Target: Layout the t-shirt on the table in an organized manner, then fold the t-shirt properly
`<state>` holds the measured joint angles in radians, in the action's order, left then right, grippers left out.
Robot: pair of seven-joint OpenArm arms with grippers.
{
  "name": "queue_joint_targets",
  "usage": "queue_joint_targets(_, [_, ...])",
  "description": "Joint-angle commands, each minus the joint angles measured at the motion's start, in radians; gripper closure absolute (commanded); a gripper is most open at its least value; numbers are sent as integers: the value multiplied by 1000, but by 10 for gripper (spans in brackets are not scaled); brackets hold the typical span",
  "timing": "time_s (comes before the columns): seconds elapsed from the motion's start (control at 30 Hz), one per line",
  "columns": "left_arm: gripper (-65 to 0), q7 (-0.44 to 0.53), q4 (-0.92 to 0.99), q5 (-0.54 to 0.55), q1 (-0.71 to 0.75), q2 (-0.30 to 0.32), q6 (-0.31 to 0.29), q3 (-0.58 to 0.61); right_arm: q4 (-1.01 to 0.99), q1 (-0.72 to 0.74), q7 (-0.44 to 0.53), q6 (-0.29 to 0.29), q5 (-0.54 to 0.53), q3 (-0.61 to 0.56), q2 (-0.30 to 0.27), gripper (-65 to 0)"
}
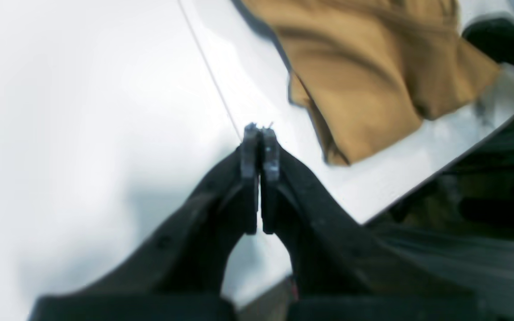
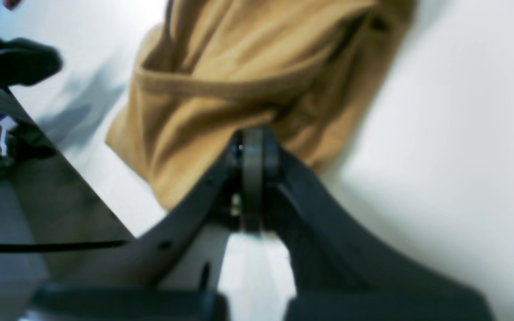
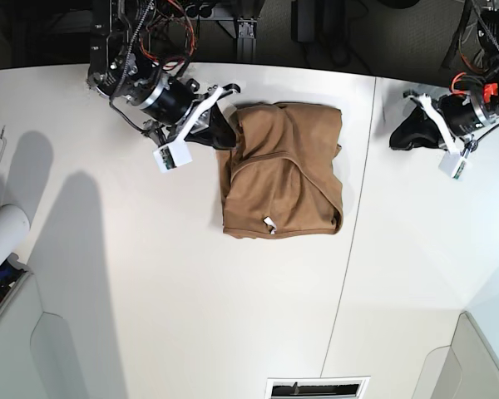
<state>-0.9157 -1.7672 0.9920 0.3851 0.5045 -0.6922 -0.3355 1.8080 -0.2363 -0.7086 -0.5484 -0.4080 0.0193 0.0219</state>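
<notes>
The tan-brown t-shirt (image 3: pixel 283 166) lies bunched into a rough rectangle on the white table (image 3: pixel 150 291), near the back edge, with its small white tag (image 3: pixel 269 223) at the front hem. It also shows in the left wrist view (image 1: pixel 373 67) and the right wrist view (image 2: pixel 239 67). My right gripper (image 3: pixel 229 133) is at the shirt's upper left edge. Its jaws are shut (image 2: pixel 252 138) and I see no fabric between them. My left gripper (image 3: pixel 397 137) is shut and empty (image 1: pixel 260 131), over bare table well right of the shirt, beyond the thin seam (image 3: pixel 353 224).
Light grey moulded panels sit at the front left (image 3: pixel 33 349) and front right (image 3: pixel 474 357) corners. A white roll (image 3: pixel 4 229) lies at the left edge. A vent (image 3: pixel 316 388) is at the front. The table's back edge runs just behind the shirt and both arms.
</notes>
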Motion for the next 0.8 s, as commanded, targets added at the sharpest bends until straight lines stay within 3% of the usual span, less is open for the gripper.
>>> queue_joint_targets(0.0, [-9,13,-34,22,30,17,-6,-23,40,-19,12,-10,-23,-1,-6,0])
queue_joint_targets(0.4, [-9,13,-153,-2,398,14,-6,-106,114,-303,-42,-11,-109,-1,-109,0])
queue_joint_targets(0.6, [-9,14,-116,-174,509,-18,-6,-74,104,-454,-45,-16,-103,-2,-150,0])
queue_joint_targets(0.77, [-9,45,16,-320,512,-16,-6,61,-8,-507,-45,-8,-66,-7,-163,0])
